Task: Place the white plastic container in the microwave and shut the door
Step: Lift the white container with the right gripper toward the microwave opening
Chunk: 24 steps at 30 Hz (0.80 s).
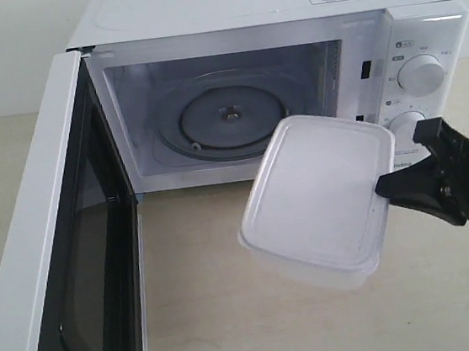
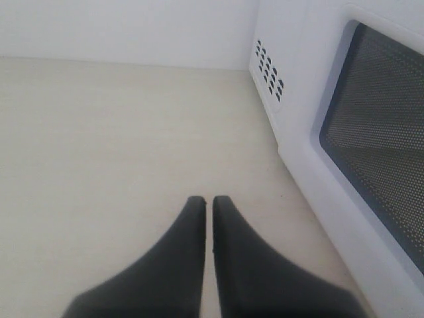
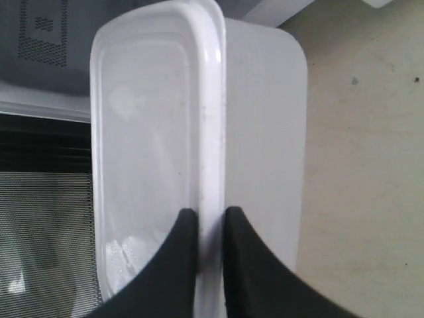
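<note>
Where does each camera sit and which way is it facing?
Exterior: in front, raised, facing the open microwave; right gripper holds the white plastic container.
Left wrist: on left arm, looking past shut left gripper at table and door.
Right wrist: on right arm, along its gripper to the container's rim.
Shared: exterior and right wrist both show the container.

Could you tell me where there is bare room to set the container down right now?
The glass turntable inside the microwave is bare. The table between the open door and the held white plastic container is bare too. It is crowded only around the right gripper.
</note>
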{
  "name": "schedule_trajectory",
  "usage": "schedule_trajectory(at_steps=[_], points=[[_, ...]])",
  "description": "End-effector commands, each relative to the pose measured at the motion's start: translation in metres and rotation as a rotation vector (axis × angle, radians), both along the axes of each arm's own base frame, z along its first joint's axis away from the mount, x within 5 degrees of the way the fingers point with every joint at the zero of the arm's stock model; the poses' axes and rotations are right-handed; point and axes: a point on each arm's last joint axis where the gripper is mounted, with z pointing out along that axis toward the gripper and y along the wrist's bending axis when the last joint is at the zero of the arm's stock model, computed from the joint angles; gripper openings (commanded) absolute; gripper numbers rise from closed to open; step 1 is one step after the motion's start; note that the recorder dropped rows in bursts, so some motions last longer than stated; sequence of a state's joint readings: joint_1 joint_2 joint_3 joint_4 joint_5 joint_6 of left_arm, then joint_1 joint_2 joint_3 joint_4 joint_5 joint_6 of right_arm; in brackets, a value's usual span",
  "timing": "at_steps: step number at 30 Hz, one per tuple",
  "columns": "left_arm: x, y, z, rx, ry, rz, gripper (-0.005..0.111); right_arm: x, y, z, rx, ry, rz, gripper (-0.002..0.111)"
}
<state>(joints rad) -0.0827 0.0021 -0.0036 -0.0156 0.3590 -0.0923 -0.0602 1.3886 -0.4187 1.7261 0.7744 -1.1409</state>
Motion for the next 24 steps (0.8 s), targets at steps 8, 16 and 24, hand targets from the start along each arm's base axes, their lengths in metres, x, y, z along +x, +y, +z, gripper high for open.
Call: schedule_trajectory(at_steps=[8, 16, 24], points=[[0.0, 0.0, -0.001, -0.004, 0.002, 0.005, 0.004, -0.049, -0.001, 0.028, -0.031, -0.027, -0.049, 0.0], [0.0, 0.0, -0.001, -0.004, 0.002, 0.005, 0.004, -0.065, 0.004, 0.043, -0.014, -0.096, -0.002, 0.0], [0.0, 0.0, -0.001, -0.004, 0.002, 0.005, 0.004, -0.066, 0.007, 0.049, 0.061, -0.117, 0.014, 0.0]])
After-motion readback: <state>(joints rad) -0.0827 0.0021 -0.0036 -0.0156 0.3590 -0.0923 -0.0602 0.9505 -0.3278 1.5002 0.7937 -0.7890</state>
